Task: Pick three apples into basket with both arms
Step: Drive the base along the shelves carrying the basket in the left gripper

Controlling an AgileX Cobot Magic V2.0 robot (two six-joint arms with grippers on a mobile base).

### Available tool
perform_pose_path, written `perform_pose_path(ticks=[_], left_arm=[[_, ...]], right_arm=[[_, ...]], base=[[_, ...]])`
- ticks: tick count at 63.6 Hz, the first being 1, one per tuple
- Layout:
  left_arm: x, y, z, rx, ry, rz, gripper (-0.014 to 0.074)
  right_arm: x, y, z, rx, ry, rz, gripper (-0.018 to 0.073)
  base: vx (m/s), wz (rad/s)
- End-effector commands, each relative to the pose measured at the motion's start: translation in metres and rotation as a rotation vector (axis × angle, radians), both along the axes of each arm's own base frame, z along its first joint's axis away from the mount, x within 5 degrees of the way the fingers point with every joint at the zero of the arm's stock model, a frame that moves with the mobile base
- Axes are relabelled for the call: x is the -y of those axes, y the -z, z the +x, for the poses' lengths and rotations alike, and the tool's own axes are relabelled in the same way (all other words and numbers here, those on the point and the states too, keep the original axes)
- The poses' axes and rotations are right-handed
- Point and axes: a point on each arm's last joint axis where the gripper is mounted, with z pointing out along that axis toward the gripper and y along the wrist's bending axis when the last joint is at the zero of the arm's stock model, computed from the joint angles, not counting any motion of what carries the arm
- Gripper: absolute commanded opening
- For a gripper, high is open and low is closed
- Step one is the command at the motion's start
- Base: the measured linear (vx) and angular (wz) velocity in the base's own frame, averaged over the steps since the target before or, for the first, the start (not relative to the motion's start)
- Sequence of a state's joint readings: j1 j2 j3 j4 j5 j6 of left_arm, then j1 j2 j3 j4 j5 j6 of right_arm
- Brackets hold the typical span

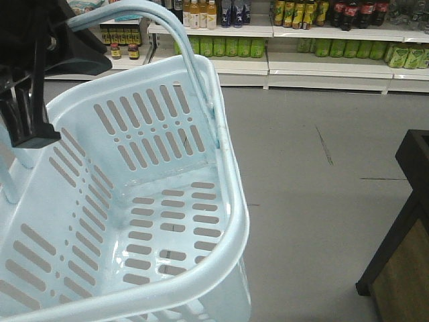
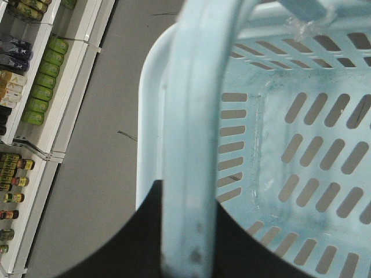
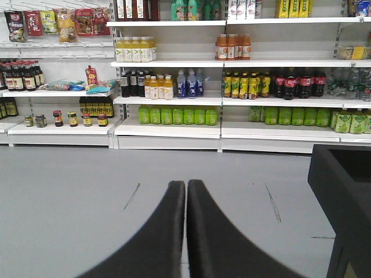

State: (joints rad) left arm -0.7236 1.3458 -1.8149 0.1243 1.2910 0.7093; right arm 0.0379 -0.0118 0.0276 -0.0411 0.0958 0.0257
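Note:
The pale blue basket (image 1: 228,174) fills the left of the front view, and its slotted inside holds nothing. Two arched handles rise over it. In the left wrist view my left gripper (image 2: 186,194) is shut on a basket handle (image 2: 185,127), with a black finger (image 2: 133,237) on each side of the bar. The black left arm (image 1: 27,107) shows at the top left of the front view. My right gripper (image 3: 186,185) is shut with nothing in it and points over the grey floor towards the shelves. No apples are in view.
White shop shelves (image 3: 174,124) with bottles and jars run along the far wall. A dark wooden stand (image 1: 402,228) is at the right edge, also seen as the dark stand (image 3: 342,185) in the right wrist view. Grey floor (image 1: 315,168) lies between basket and shelves.

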Motion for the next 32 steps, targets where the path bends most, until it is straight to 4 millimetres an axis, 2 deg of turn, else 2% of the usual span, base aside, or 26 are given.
perform_pose_path(ticks=[1, 32], left_arm=[[-0.0071, -0.0186, -0.0092, 0.075, 0.0, -0.074, -0.0006], [-0.0071, -0.0186, -0.0092, 0.075, 0.0, -0.074, -0.0006]], right_arm=[[0.0001, -0.0029, -0.0002, 0.074, 0.003, -0.006, -0.0008], [0.0001, -0.0029, -0.0002, 0.074, 0.003, -0.006, -0.0008]], base=[[0.12, -0.03], [0.12, -0.04]])
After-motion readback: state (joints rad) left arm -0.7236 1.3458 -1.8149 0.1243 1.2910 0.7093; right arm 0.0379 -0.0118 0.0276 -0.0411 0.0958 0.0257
